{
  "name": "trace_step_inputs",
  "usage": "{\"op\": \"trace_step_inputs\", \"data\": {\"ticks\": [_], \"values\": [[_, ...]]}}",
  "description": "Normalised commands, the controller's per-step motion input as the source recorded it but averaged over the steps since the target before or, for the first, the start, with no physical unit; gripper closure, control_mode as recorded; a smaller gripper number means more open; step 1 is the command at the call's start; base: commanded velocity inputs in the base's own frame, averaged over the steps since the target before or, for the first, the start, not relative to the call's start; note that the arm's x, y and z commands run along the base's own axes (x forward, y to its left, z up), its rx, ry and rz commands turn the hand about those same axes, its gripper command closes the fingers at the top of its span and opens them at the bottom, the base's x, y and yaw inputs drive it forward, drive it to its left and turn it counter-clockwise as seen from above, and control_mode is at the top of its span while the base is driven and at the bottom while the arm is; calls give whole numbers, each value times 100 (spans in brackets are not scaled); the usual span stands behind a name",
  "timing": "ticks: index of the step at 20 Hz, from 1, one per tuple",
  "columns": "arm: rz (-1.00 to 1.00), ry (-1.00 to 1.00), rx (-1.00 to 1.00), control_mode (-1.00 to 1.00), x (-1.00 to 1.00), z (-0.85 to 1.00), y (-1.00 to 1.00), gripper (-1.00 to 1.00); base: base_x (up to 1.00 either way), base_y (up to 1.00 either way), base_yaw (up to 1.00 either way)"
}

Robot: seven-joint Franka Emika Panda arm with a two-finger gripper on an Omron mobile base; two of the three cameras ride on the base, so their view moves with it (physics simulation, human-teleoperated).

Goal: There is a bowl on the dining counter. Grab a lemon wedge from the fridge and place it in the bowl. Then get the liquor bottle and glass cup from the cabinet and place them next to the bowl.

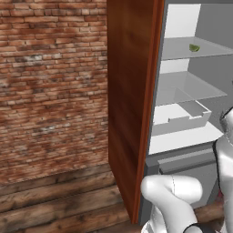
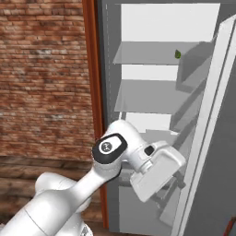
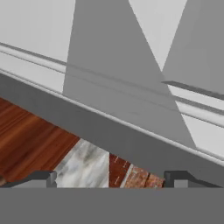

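The fridge (image 1: 191, 98) stands open, showing white and grey shelves (image 2: 152, 94). A small greenish lemon wedge (image 1: 194, 47) lies on the upper shelf, toward its right (image 2: 178, 54). My white hand (image 2: 156, 171) hangs low in front of the fridge's lower shelves, well below the wedge. In the hand view the gripper (image 3: 111, 179) is open, its two tips far apart with nothing between them, facing a grey fridge edge. The bowl, dining counter, liquor bottle, glass cup and cabinet are out of view.
A tall red-brown wood panel (image 1: 129, 100) flanks the fridge on the left. The open fridge door (image 2: 216, 120) stands at the right. A white drawer bin (image 1: 179, 119) sits on a lower shelf. Left of the panel are a brick wall (image 1: 50, 82) and plank floor (image 1: 54, 200).
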Motion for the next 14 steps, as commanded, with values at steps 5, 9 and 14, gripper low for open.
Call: {"op": "trace_step_inputs", "data": {"ticks": [5, 9, 14], "values": [[0, 0, 6, -100, 9, 0, -100, -100, 0, 0, 0], [4, -9, 7, -100, 0, -4, 26, -100, 0, 0, 0], [29, -1, 13, -100, 0, -9, 100, -100, 0, 0, 0]]}}
